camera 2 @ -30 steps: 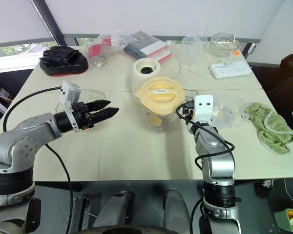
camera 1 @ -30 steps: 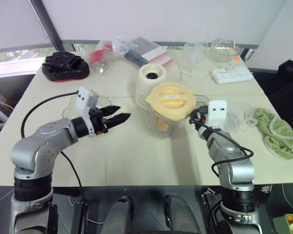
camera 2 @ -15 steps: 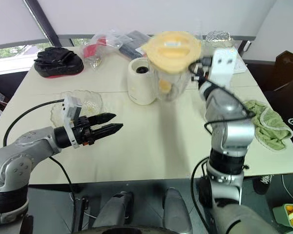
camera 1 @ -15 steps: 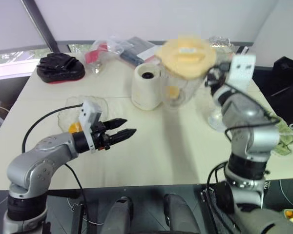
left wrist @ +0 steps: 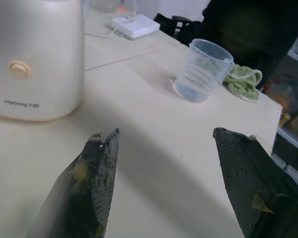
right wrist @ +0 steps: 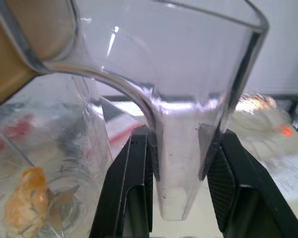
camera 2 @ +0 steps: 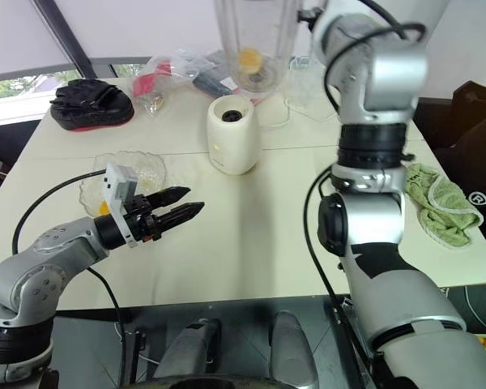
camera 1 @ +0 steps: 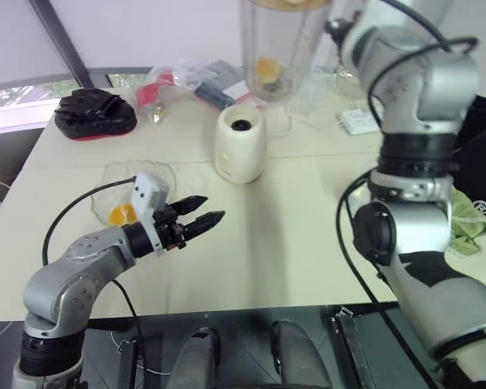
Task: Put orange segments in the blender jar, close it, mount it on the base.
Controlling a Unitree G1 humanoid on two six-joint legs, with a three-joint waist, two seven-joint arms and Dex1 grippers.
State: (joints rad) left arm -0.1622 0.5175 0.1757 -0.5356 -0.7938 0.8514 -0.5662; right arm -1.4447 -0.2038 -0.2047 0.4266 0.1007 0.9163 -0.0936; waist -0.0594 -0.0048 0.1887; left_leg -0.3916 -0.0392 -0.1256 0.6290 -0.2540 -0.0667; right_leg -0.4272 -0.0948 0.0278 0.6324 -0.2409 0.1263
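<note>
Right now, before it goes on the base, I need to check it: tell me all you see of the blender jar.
The blender jar is clear plastic with a pale yellow lid and a clear handle. It hangs roughly upright in the air, beyond the white base. The right gripper is shut on the handle, its black fingers either side. An orange segment lies by the blades inside.

The right tool (right wrist: 181,144), clamped on the jar (camera 1: 271,57), has lifted it off the bench (camera 1: 292,235). A second ago the jar stood there in front of the base (camera 1: 240,146). It has risen with the tool and now hangs high above the base, an orange segment (camera 1: 265,71) inside.
</note>
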